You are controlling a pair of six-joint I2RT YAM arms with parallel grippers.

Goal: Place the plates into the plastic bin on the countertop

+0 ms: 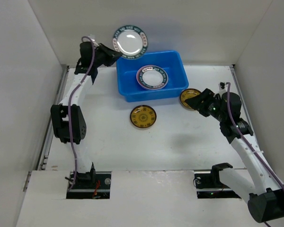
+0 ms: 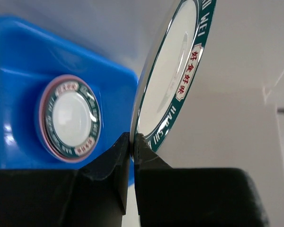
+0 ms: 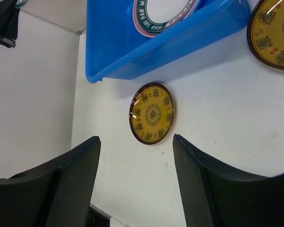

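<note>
My left gripper point(image 1: 114, 55) is shut on the rim of a white plate with a teal rim point(image 1: 130, 41), held on edge in the air above the back left corner of the blue plastic bin point(image 1: 176, 61). In the left wrist view the plate point(image 2: 173, 75) stands between my fingertips point(image 2: 132, 142). Inside the bin lies a stack topped by a white teal-rimmed plate point(image 1: 152, 77) with a pink edge under it. Two yellow plates lie on the countertop: one in front of the bin point(image 1: 143, 117), one point(image 1: 189, 98) right beside my open right gripper point(image 1: 199, 101).
White walls close in the countertop point(image 1: 132, 146) at the left, back and right. The bin also shows in the right wrist view point(image 3: 132, 42), with the yellow plate point(image 3: 152, 113) ahead of my open fingers.
</note>
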